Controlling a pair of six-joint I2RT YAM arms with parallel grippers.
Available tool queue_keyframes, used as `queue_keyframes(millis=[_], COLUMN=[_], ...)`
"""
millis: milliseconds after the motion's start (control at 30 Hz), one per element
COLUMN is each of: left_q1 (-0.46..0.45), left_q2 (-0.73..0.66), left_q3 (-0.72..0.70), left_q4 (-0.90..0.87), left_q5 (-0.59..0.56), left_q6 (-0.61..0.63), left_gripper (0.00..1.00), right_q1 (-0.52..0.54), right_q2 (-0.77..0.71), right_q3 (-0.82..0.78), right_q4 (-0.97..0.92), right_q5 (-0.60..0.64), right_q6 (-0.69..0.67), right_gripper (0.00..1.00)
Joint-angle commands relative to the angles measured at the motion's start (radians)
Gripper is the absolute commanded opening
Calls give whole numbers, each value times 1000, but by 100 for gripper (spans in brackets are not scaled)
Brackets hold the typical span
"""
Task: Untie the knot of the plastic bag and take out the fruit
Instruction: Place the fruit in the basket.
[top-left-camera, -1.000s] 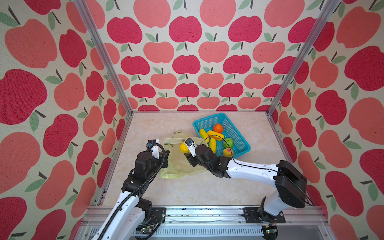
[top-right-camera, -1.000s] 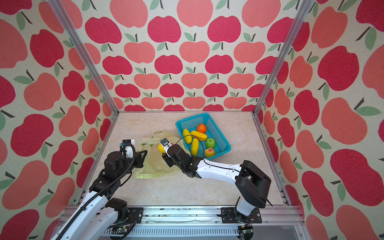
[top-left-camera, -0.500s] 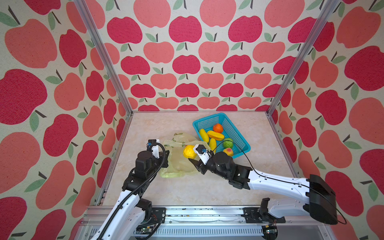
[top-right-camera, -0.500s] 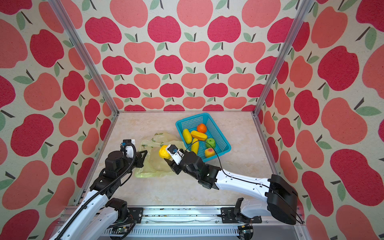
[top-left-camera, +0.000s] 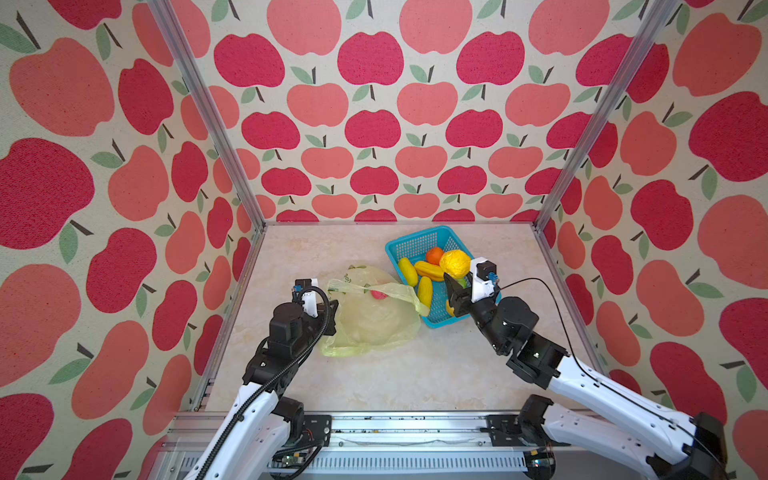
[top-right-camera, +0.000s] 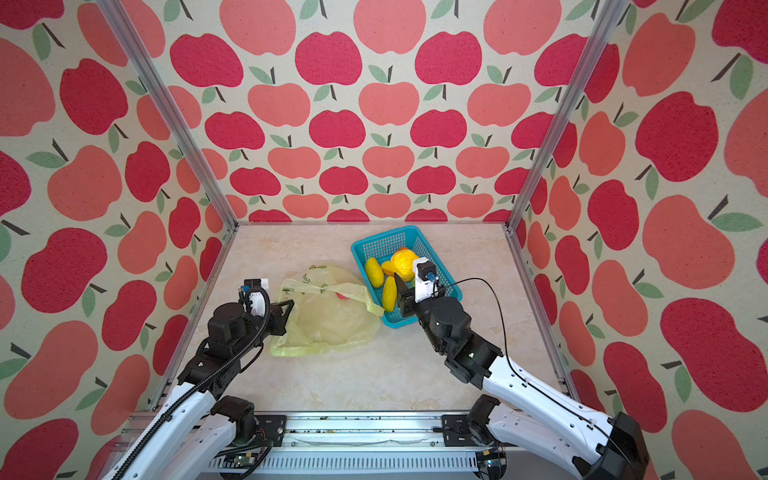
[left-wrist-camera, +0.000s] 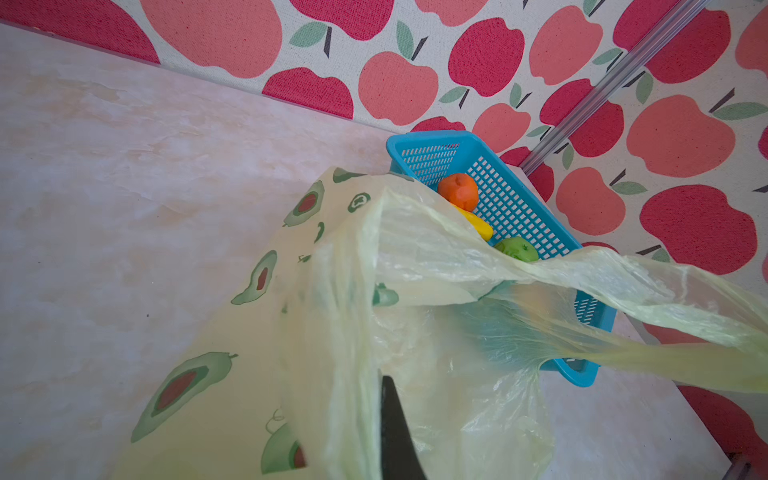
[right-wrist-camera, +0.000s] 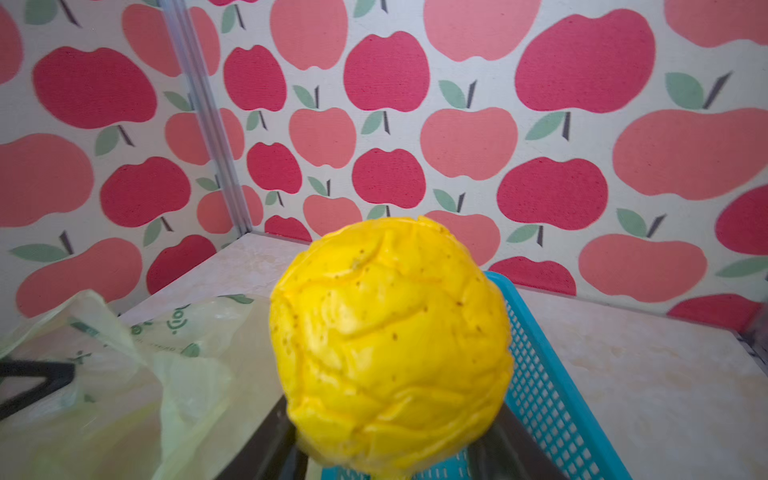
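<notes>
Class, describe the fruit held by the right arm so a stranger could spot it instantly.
Find the turquoise basket at the back right of the table. Over it, the right tool grips a round yellow fruit. Unlike the smooth oblong yellow ones below, it is ball-shaped and wrinkled.

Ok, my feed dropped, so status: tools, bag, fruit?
Left tool shut on the plastic bag. Right tool holds a yellow fruit above the basket. One red fruit inside the bag. Bag handle lies at the basket's side.

ok so: one plastic bag (top-left-camera: 374, 320), one basket (top-left-camera: 415, 245), three long yellow fruits (top-left-camera: 407, 271) (plus one orange (top-left-camera: 434, 255), one green fruit (left-wrist-camera: 516, 248), one round yellow fruit (top-left-camera: 455, 262)).
</notes>
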Motion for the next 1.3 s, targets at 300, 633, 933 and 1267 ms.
queue_keyframes(millis=[300,633,933,1267], left_q1=[4,4,4,4], left_q2=[3,2,17,20], left_q3=[17,18,21,21], left_q4=[2,0,1,3], left_q5=[8,10,18,17], left_q6=[-4,-4,-4,-5], left_gripper=[0,0,0,0], right_q1=[-380,-384,-385,-386], right_q2=[243,475,552,658], right_q3=[-62,36,95,230], right_q4=[-228,-263,-317,-496], right_q5=[-179,-200,-192,-13], right_q6=[474,459,441,388], right_gripper=[26,27,43,46])
